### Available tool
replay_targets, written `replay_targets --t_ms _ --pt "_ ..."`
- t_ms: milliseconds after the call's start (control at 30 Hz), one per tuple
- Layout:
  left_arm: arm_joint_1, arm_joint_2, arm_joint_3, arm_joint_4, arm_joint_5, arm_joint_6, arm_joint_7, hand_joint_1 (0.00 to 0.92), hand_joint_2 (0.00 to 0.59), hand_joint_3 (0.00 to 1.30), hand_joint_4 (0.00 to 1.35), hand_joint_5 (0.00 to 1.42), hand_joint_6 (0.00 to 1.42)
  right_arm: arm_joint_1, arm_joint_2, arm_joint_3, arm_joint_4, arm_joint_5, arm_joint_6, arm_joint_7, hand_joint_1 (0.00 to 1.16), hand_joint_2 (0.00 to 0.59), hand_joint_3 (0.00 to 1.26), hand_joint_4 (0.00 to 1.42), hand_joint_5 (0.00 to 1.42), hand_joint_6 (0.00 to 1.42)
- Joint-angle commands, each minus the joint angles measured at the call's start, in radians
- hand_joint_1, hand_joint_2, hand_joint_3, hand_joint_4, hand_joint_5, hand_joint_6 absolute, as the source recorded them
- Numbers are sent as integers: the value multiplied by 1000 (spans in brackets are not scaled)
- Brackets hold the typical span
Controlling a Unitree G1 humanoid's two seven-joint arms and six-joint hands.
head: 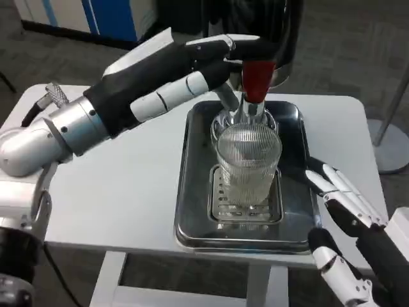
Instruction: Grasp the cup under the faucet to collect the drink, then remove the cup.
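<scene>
Head view: a metal tray sits on the white table, right of the frame's centre. In the tray's lower half lies a slotted drip grate, and the cup, a clear ribbed glass, stands upright on it. The cup is directly below the faucet, a chrome spout topped by a red handle, which rises at the upper centre of the frame in front of a dark dispenser body.

The left arm reaches in from the left edge toward the upper centre. The left hand lies stretched out with its fingers extended and close together, their tips at the red handle; whether they press it or merely touch it cannot be told. This hand holds nothing.

The right hand is in the lower right corner, just beside the tray's right rim and apart from the cup. Its fingers are spread and point up-left toward the tray, closed on nothing. The cup stands free, gripped by neither hand.
</scene>
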State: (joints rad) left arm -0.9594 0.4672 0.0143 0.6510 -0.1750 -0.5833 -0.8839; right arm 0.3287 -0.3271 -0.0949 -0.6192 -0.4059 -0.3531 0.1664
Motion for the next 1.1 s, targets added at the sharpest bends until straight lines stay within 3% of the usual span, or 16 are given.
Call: replay_targets --t_ms 33,333,1100 --pt "-12 18 -36 28 61 -61 -22 0 181 233 165 236 540 -12 3 11 11 16 16 4 0 524 105 5 0 126" --pt "-26 33 -66 67 119 -168 13 0 181 212 138 203 501 -21 13 27 11 29 37 1 0 524 105 1 0 137" --pt "-19 58 -122 57 179 -243 77 0 180 204 126 179 464 -49 43 45 7 163 104 9 85 485 55 0 0 173"
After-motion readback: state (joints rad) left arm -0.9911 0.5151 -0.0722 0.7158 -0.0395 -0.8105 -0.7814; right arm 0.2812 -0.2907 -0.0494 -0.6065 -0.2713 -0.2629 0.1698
